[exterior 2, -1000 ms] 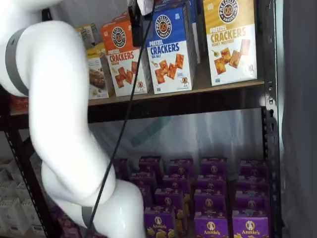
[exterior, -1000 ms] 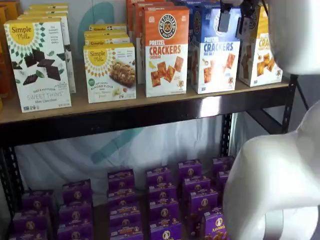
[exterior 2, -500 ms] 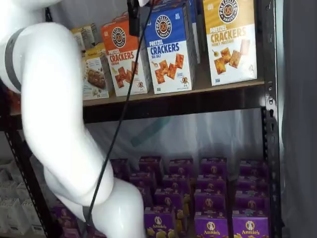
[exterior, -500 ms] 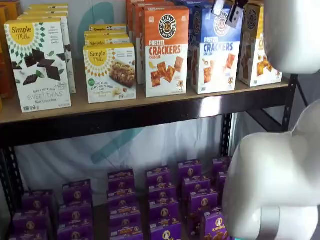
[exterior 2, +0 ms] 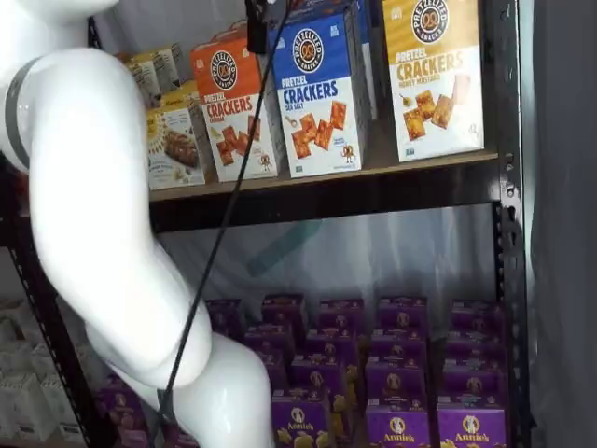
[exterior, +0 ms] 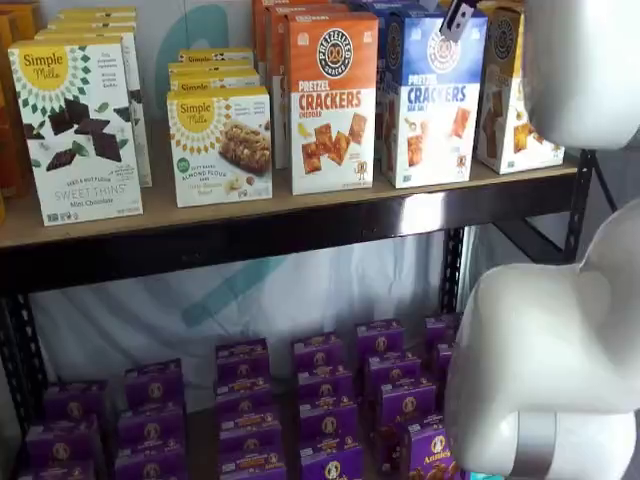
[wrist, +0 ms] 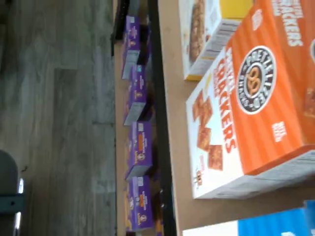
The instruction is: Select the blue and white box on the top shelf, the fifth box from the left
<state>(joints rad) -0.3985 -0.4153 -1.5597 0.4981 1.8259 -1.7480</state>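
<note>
Pretzel Crackers sea salt box (exterior: 432, 98), blue above and white below, stands upright on the top shelf (exterior: 290, 228), between the orange cheddar box (exterior: 332, 100) and a yellow-topped cracker box (exterior: 515, 95). In both shelf views only a dark tip of my gripper (exterior: 457, 17) shows at the upper edge, in front of the blue box's top; how far my fingers stand apart cannot be read from the pictures, though they are set as wide as they go. I hold nothing, and contact with the box cannot be confirmed.

The top shelf is a light-brown board with a glossy black front beam. Below it, rows of purple Annie's boxes (exterior 2: 396, 425) fill the lower level.

The wrist view alone shows grey wood-look flooring (wrist: 59, 123), the cheddar box at close range, and a blue and white corner beside it. My white arm (exterior 2: 103, 215) shows only in the shelf views.
</note>
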